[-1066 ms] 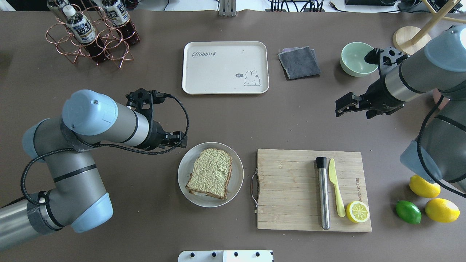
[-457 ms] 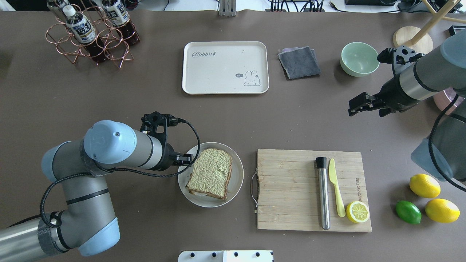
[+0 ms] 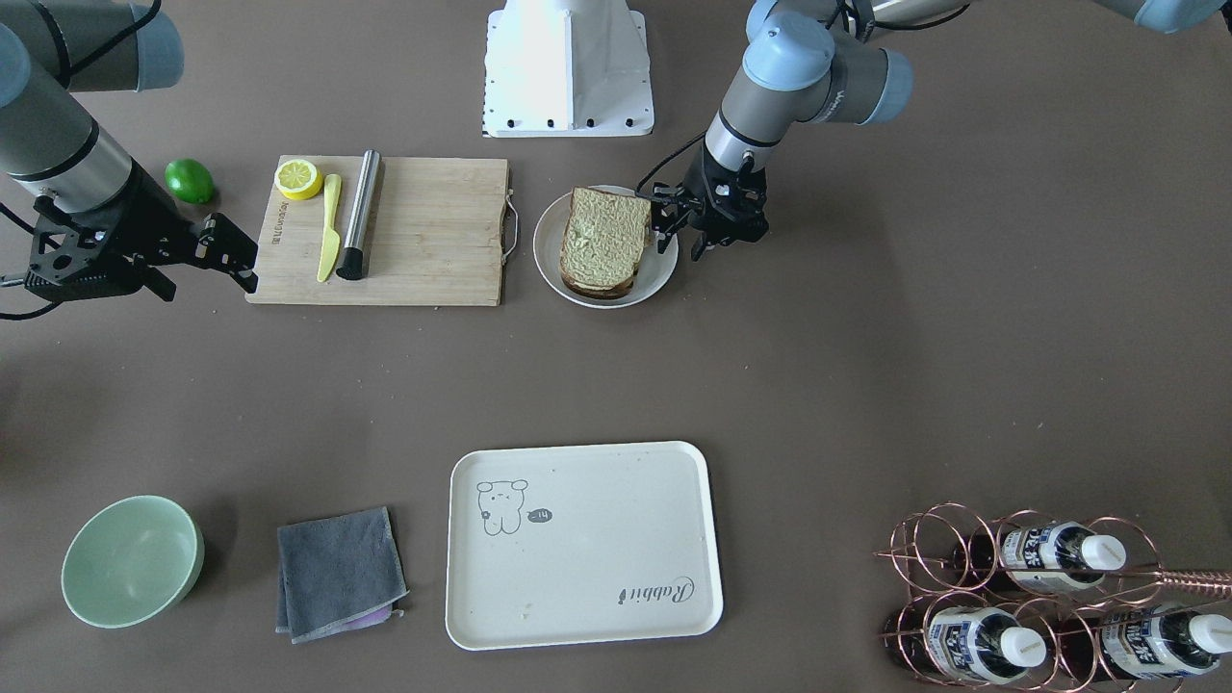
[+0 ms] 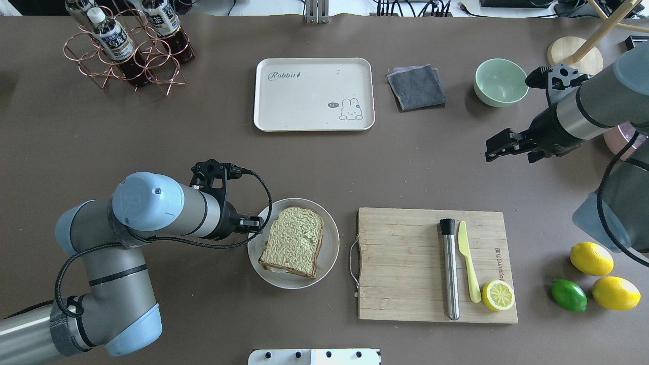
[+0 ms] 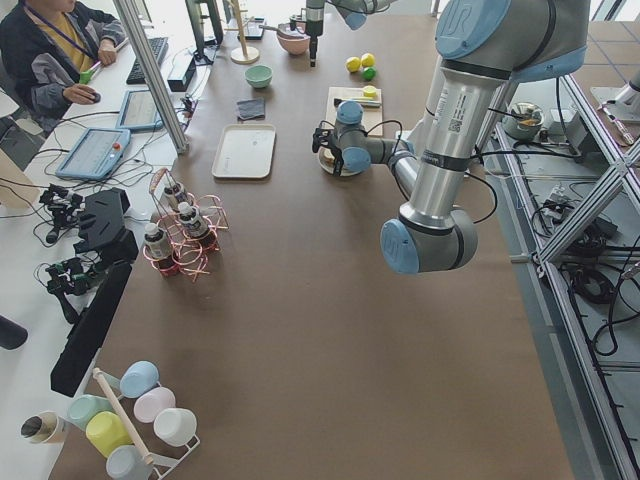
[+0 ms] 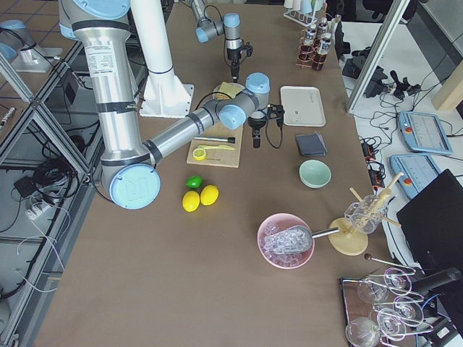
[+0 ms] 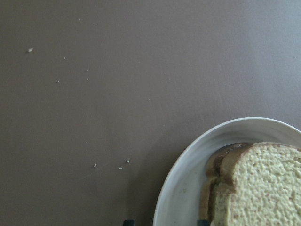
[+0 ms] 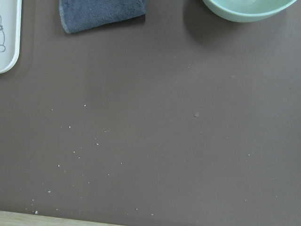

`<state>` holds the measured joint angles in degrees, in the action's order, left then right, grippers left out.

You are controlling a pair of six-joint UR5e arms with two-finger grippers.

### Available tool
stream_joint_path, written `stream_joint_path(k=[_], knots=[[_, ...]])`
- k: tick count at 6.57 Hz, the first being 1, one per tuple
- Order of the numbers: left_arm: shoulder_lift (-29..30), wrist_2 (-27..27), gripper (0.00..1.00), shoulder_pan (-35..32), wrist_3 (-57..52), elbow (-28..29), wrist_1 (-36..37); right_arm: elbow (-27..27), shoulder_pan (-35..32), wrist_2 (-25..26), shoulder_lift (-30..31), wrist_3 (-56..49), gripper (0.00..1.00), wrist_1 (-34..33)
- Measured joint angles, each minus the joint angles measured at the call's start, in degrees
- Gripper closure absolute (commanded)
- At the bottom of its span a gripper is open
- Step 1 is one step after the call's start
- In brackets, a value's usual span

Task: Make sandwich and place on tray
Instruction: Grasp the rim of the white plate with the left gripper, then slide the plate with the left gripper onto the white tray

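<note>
The sandwich (image 4: 292, 242), two greenish-beige toast slices stacked, lies on a round white plate (image 4: 330, 238); the egg is hidden between the slices. It also shows in the front view (image 3: 603, 241) and the left wrist view (image 7: 263, 188). My left gripper (image 4: 259, 223) is open at the plate's left rim, one fingertip outside the rim and one inside by the sandwich's edge. The cream tray (image 4: 304, 104) lies bare at the far middle, seen too in the front view (image 3: 597, 520). My right gripper (image 4: 491, 151) is open and empty, hovering far right.
A wooden cutting board (image 4: 400, 263) right of the plate carries a steel tube (image 4: 449, 274), a yellow knife (image 4: 469, 263) and a lemon half (image 4: 498, 295). A grey cloth (image 4: 417, 87), a green bowl (image 4: 499, 81), a bottle rack (image 4: 127, 50) and loose citrus (image 4: 590, 259) stand around.
My left arm swung toward me and right, bringing its gripper down to the plate's left rim. My right arm drew back to the right.
</note>
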<state>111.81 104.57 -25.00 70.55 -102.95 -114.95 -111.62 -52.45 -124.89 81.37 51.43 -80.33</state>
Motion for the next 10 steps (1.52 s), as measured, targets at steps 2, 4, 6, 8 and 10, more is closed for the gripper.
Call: stream_joint_path(k=[2,4,6,8,10], knots=[[0.4,-1.2,0.57,1.4,0.4,0.7,-0.8,-0.1,0.0,-0.4,0.0,0.1,0.00,0.1],[0.1,-1.8,0.59,1.9,0.3,0.8,-1.0,-0.3,-0.2,-1.5,0.1,0.1,0.00,0.1],[-0.2,-1.9,0.75,2.0,0.3,0.9,-1.0,-0.5,-0.3,-2.0,0.2,0.5,0.00,0.2],[-0.2,-2.0,1.00,2.4,0.4,0.9,-0.9,-0.5,-0.3,-2.4,0.4,0.6,0.00,0.2],[-0.2,-2.0,1.00,2.5,0.4,0.9,-0.8,-0.6,-0.3,-2.5,0.5,0.7,0.00,0.3]])
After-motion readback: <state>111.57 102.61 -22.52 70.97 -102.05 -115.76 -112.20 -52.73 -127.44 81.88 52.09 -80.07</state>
